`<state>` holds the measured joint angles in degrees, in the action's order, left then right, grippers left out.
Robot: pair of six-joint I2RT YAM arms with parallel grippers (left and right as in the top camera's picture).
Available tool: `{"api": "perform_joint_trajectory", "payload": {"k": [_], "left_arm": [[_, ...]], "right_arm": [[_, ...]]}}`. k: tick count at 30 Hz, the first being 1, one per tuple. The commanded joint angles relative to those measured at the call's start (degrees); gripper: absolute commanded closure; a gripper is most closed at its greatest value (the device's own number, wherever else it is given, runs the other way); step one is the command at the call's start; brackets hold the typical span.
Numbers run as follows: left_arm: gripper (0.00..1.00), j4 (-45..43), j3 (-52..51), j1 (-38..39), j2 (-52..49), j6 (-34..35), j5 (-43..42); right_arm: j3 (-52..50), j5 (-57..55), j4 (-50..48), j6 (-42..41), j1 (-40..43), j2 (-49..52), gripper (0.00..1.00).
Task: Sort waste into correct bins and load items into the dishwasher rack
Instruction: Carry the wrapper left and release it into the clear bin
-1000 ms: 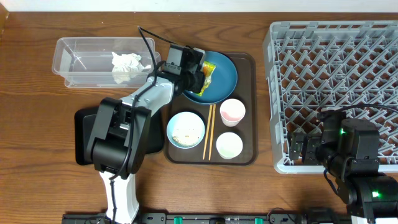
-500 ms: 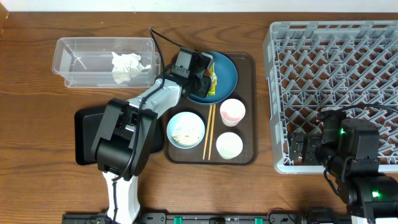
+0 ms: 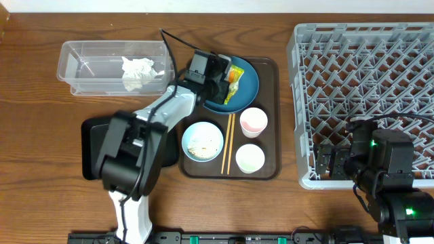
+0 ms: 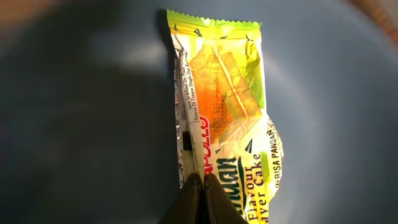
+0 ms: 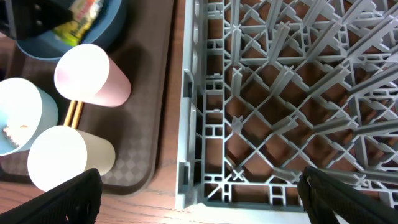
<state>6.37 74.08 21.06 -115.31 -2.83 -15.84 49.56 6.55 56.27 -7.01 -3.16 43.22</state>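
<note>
Overhead: dishwasher rack (image 3: 363,95) fills the right side of the table. The brown serving tray (image 3: 273,115) lies just left of it, with the clear tub (image 3: 88,68) far left and the black tray (image 3: 90,146) partly under the left arm. On the serving tray sit the blue plate (image 3: 249,87), the bowl (image 3: 202,141) with pale crumbs, two cups (image 3: 253,122), and the chopsticks (image 3: 228,142) between bowl and cups. The tissue (image 3: 137,71) lies inside the tub. The snack wrapper (image 3: 234,74) hangs over the plate from the left gripper (image 3: 222,78), whose fingertips are hidden in this view. Only the left wrist view resolves them: the jaws are pressed together with no gap, pinching the wrapper's long seam at its near end. The rest of the wrapper stretches away from the tips, held up over the plate. The right wrist view adds the right gripper (image 5: 200,186), with both fingers (image 5: 68,199) at the frame's bottom corners. Its jaws are spread wide and grip nothing, above the rack's near-left corner beside the cups.
</note>
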Motion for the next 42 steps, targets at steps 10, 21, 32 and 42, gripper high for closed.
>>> {"api": "perform_joint_trajectory", "payload": {"k": [10, 21, 32, 42], "left_arm": [[0.94, 2.99, -0.24, -14.10, 19.39, 0.09, 3.93], [0.89, 3.76, -0.35, -25.35, 15.52, 0.09, 3.93], [0.59, 4.59, -0.35, -26.51, 14.56, 0.11, 4.57], [0.53, 7.69, -0.35, -26.45, 14.58, 0.11, 4.52]], "right_arm": [[1.25, -0.55, -0.04, -0.20, 0.48, -0.09, 0.01], [1.25, -0.57, 0.13, -0.20, 0.48, -0.09, 0.01], [1.25, -0.57, 0.13, -0.22, 0.48, -0.09, 0.01], [1.25, -0.57, 0.15, -0.20, 0.48, -0.09, 0.01]]}}
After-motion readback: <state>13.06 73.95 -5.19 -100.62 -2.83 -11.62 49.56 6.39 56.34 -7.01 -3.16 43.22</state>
